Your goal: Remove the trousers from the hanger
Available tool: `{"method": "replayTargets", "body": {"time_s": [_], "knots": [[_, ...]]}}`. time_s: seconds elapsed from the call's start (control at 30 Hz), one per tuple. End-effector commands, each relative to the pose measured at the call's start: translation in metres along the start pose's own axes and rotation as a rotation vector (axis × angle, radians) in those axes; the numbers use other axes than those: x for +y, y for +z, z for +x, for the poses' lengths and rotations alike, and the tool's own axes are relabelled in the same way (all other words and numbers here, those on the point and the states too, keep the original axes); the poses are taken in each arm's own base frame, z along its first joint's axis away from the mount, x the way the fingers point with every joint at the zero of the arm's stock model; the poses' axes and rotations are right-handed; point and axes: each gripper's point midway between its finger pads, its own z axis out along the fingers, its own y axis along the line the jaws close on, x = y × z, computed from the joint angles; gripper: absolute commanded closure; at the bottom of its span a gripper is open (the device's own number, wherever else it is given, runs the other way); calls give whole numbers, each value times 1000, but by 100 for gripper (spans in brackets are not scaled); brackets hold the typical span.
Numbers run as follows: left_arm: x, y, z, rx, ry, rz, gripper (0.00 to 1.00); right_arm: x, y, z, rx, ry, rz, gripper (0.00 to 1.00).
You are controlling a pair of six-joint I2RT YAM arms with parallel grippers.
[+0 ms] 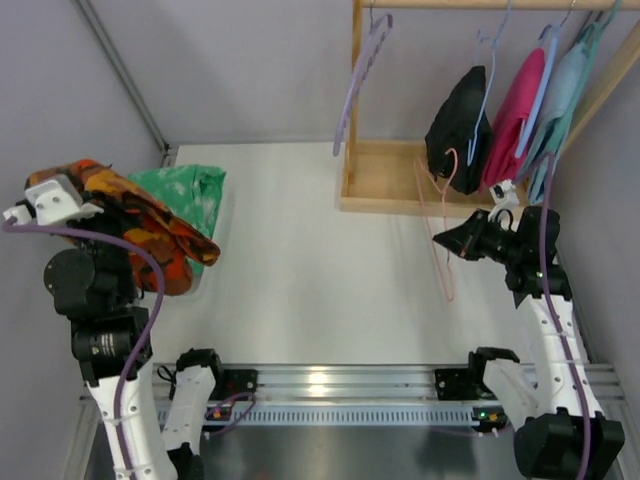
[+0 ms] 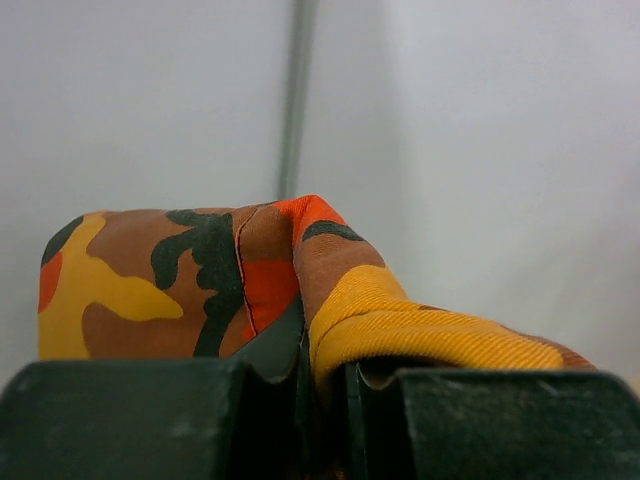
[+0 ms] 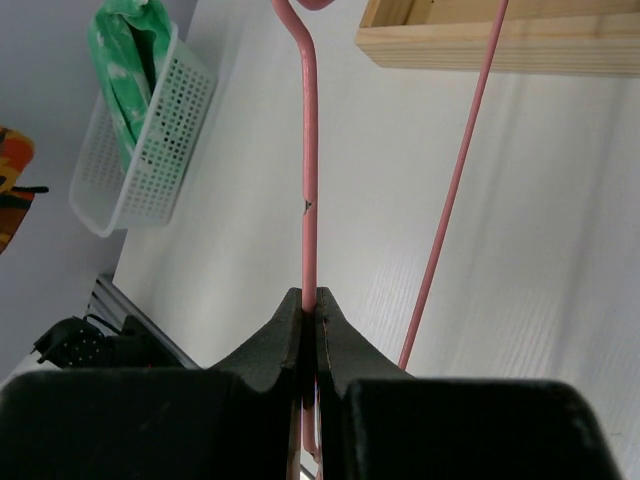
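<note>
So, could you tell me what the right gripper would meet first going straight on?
Apart from the pink hanger it holds, probably the white table between the basket and the wooden rack; depth is unclear.

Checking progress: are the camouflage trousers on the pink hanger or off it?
Off. The pink hanger is bare in the right tool; the left tool grips the trousers well away from it.

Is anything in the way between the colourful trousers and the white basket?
Nothing visible is. The left gripper holds the trousers close by the basket, which already has a green cloth in it.
</note>
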Motion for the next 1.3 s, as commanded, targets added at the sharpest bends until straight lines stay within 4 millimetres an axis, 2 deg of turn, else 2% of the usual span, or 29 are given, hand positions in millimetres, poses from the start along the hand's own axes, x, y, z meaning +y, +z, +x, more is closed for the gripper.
{"method": "replayTargets", "body": {"time_s": [0.0, 0.07, 0.1, 0.17, 0.27, 0.4, 0.43, 0.47, 0.5, 0.53, 0.6, 0.63, 0.67, 0.73, 0.77, 0.83, 0.87, 0.93, 1.03, 1.07, 1.17, 1.2, 1.27], "knots": [[29, -12, -30, -125, -75, -154, 100, 26, -2, -33, -77, -120, -64, 100], [55, -18, -24, -117, -39, -282, 100, 29, -1, -34, -73, -121, -70, 100], [62, -20, -21, -114, -17, -314, 100, 30, -1, -34, -72, -120, -73, 100], [71, -22, -13, -92, 35, -348, 100, 36, -2, -36, -76, -126, -85, 100], [80, -14, 1, -49, 99, -381, 100, 42, -2, -39, -80, -128, -90, 100], [82, 12, 18, -39, 185, -351, 100, 50, -1, -37, -71, -127, -104, 100], [83, 24, 36, -1, 217, -338, 100, 53, -2, -39, -76, -127, -105, 100], [78, 34, 31, -42, 225, -302, 100, 56, -3, -40, -79, -130, -110, 100], [76, 44, 40, -29, 239, -283, 100, 57, -4, -42, -87, -132, -107, 100], [77, 60, 57, 1, 252, -267, 100, 59, -6, -47, -100, -132, -105, 100], [67, 82, 68, -18, 255, -193, 100, 70, -6, -45, -93, -135, -126, 100], [67, 98, 96, 32, 260, -167, 100, 74, -8, -48, -99, -134, -125, 100], [62, 109, 98, 12, 257, -133, 100, 77, -10, -50, -103, -137, -127, 100], [60, 126, 121, 49, 267, -112, 100, 83, -15, -57, -123, -146, -124, 100], [63, 140, 148, 107, 277, -117, 100, 85, -17, -57, -120, -144, -119, 100], [55, 153, 178, 170, 292, -89, 100, 90, -23, -65, -146, -160, -109, 100], [56, 160, 206, 224, 297, -80, 100, 90, -26, -65, -143, -157, -97, 100], [56, 162, 235, 283, 308, -75, 91, 89, -30, -70, -162, -161, -60, 100], [57, 161, 273, 364, 312, -73, 70, 83, -35, -65, -140, -157, -14, 100], [53, 160, 277, 371, 311, -53, 55, 85, -37, -64, -143, -162, -13, 100], [42, 153, 279, 373, 310, -15, 33, 95, -42, -63, -139, -166, -49, 100], [38, 151, 277, 369, 310, -1, 22, 100, -43, -64, -136, -168, -65, 100], [31, 144, 271, 355, 323, 30, 16, 107, -45, -70, -130, -162, -79, 100]]}}
